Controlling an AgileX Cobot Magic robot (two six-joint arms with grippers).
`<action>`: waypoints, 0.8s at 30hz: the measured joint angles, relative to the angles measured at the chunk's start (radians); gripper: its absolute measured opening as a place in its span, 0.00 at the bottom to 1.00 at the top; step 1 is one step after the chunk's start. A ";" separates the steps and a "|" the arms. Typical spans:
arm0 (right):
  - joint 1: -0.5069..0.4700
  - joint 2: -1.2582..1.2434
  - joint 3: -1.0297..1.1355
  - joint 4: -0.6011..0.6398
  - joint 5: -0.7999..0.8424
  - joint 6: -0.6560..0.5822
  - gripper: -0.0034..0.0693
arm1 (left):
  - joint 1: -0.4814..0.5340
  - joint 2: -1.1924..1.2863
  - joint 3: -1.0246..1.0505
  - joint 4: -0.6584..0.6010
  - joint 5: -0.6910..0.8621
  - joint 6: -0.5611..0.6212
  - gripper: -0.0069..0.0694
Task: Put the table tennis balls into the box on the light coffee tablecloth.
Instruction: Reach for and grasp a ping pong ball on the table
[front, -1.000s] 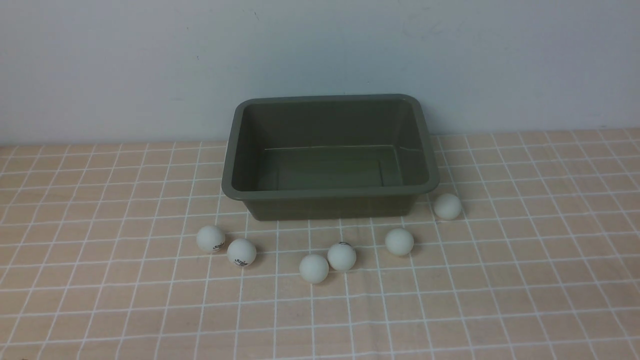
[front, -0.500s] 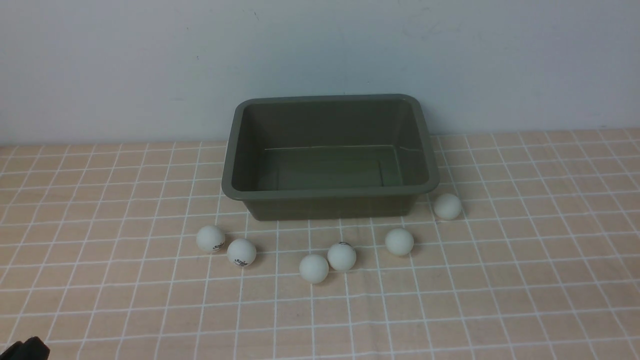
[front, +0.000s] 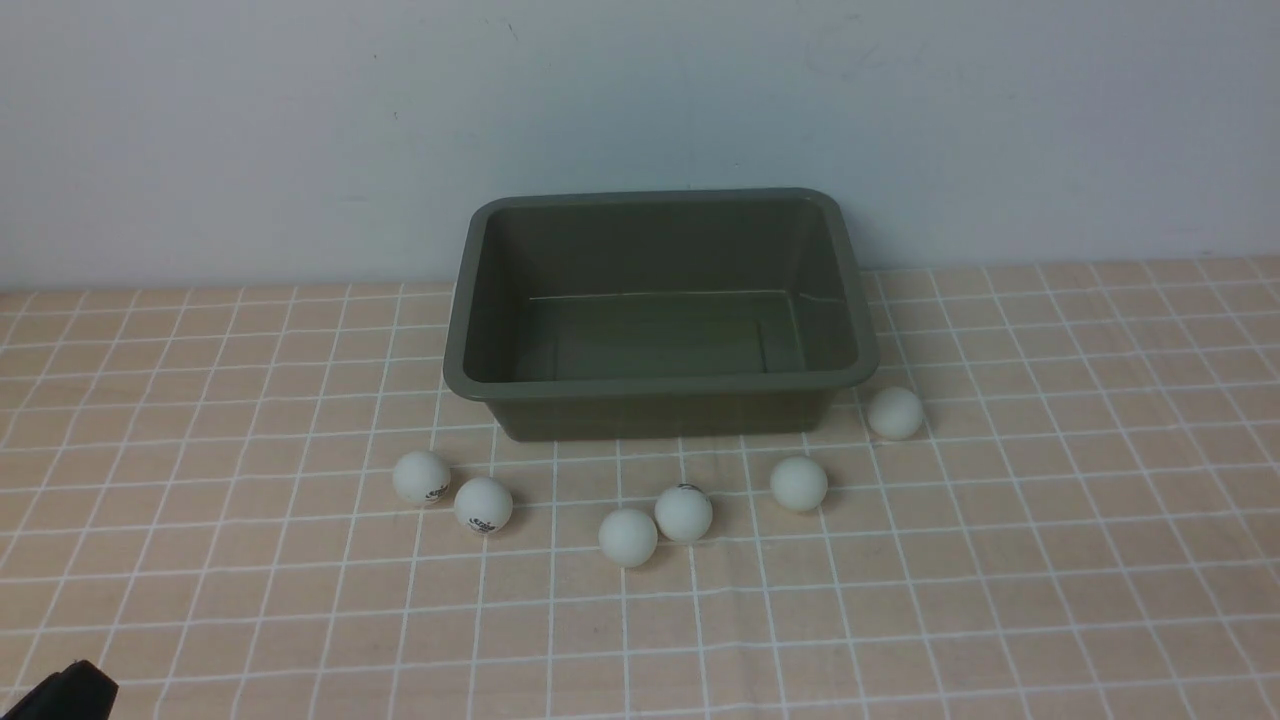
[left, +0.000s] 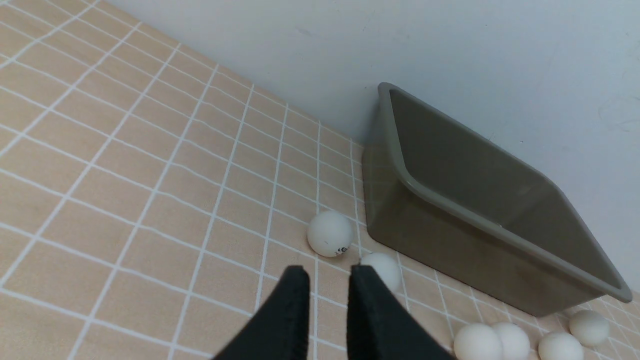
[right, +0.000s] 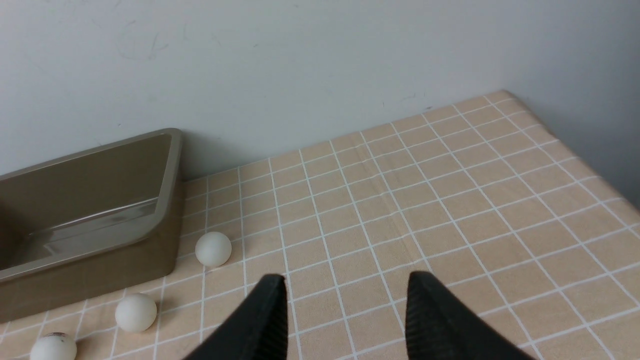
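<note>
The olive-green box (front: 660, 392) stands empty at the back of the light coffee tablecloth (front: 1000, 560). Several white table tennis balls lie in front of it: two at the left (front: 421, 477) (front: 483, 504), two touching in the middle (front: 628, 537) (front: 684, 513), one further right (front: 799, 484), and one by the box's right corner (front: 895, 413). My left gripper (left: 328, 272) hovers short of the leftmost balls (left: 330, 240), its jaws a narrow gap apart and empty. My right gripper (right: 347, 280) is open and empty over bare cloth, right of the rightmost ball (right: 213, 249).
A pale wall rises directly behind the box. A dark tip of my left arm (front: 60, 695) shows at the front view's bottom left corner. The cloth's far right edge (right: 565, 145) drops off in the right wrist view.
The dark tip of my left arm has come into the bottom left corner of the front view and risen a little. The balls and box have not moved.
</note>
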 joint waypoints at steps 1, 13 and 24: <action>0.000 0.000 0.000 0.000 0.000 0.000 0.47 | 0.000 0.000 0.000 0.000 0.000 0.000 0.18; 0.000 0.000 0.000 0.000 0.000 0.000 0.47 | 0.000 0.000 0.000 -0.175 -0.002 -0.010 0.18; 0.000 0.001 0.000 0.220 -0.054 -0.271 0.47 | 0.000 0.000 -0.120 -0.431 0.011 0.359 0.18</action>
